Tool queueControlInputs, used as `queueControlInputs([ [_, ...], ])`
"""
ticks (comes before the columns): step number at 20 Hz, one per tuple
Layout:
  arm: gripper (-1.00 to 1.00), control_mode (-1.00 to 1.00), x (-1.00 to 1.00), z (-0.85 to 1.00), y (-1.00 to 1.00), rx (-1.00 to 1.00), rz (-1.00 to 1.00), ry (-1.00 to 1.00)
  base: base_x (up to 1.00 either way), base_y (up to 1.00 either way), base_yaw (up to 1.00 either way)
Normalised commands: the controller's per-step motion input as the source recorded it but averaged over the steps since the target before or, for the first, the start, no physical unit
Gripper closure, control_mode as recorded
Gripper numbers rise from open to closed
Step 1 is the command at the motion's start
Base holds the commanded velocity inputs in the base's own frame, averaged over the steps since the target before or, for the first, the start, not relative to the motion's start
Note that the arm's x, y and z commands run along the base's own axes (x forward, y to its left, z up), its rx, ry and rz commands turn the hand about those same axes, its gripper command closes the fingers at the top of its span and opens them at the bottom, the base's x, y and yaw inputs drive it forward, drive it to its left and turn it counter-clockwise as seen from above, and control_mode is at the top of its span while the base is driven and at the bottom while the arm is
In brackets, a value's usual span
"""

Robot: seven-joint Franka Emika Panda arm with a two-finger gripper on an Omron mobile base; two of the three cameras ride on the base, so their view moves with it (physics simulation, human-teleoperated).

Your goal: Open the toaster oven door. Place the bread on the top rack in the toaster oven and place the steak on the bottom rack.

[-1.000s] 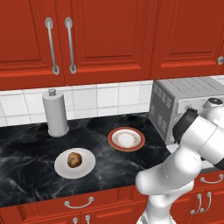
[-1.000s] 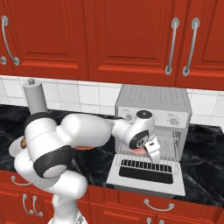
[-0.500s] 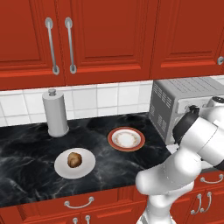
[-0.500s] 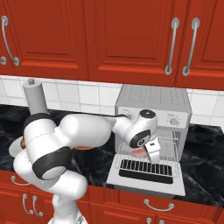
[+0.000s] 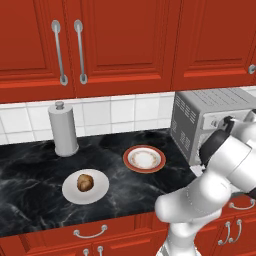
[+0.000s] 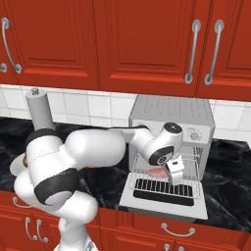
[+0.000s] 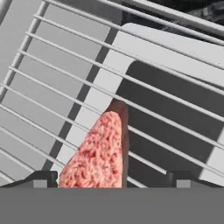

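Observation:
The toaster oven (image 6: 171, 112) stands on the counter's right, its side visible in the left base view (image 5: 187, 120). The toaster oven door (image 6: 164, 200) hangs down flat. My gripper (image 6: 176, 175) reaches into the oven mouth, jaws open. The pinkish steak (image 6: 157, 171) lies flat on the pulled-out bottom rack (image 6: 142, 172), loose between my fingertips in the hand view (image 7: 96, 153); the gripper (image 7: 111, 177) holds nothing. The rack's wire bars (image 7: 52, 74) run across under the steak. My hand hides the top rack. The bread (image 5: 85, 182) sits on a white plate (image 5: 67, 194) at the counter's front.
An empty red-rimmed plate (image 5: 144, 159) lies mid-counter. A grey paper towel holder (image 5: 63, 129) stands by the tiled wall, also seen from the right (image 6: 40, 110). Red cabinets hang above the counter. My arm spans the counter front toward the oven.
The jaws have spread wide and let go of the steak, which now rests on the rack. The arm has moved my hand a little to the right.

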Motion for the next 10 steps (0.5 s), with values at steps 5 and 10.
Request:
queueControlInputs([
  [5,-1.00,-1.00,-0.17,0.41,-0.23,0.01,0.00,-0.08,0.00,0.00,0.00],
  [10,-1.00,-1.00,-0.33,0.35,-0.17,0.00,0.04,-0.07,0.00,0.00,0.00],
])
